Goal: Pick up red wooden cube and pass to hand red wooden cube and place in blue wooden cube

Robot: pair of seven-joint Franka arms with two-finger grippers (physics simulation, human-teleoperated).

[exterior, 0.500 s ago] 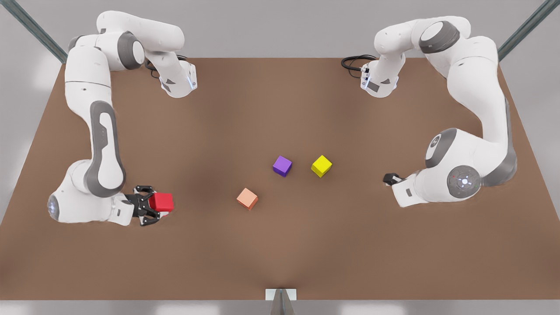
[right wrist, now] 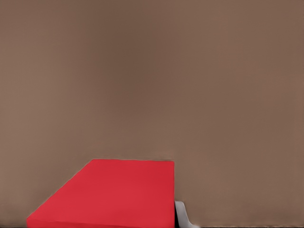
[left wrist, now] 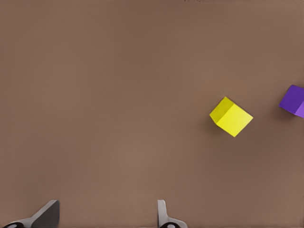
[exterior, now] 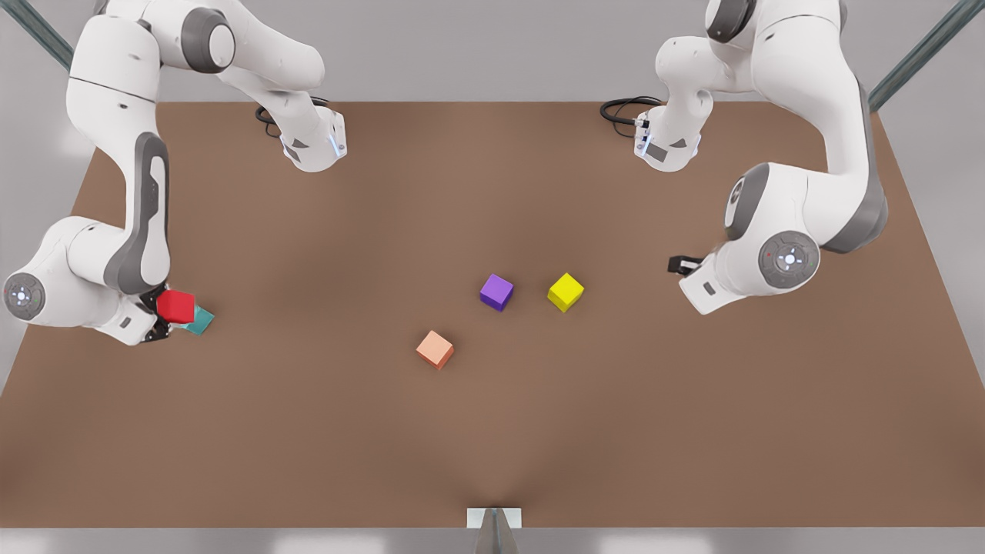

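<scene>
The right gripper (exterior: 163,317) is clamped on the red cube (exterior: 176,306), just above the teal cube (exterior: 200,321). The left gripper (left wrist: 107,216), fingers apart and empty, waits near the yellow cube (exterior: 565,292).

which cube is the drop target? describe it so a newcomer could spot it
Start at the arm on the front view's left, whose right gripper holds the red wooden cube. The blue wooden cube sits on the table just beside and partly behind it. It is the only teal one; the purple, yellow and salmon cubes lie mid-table.
</scene>
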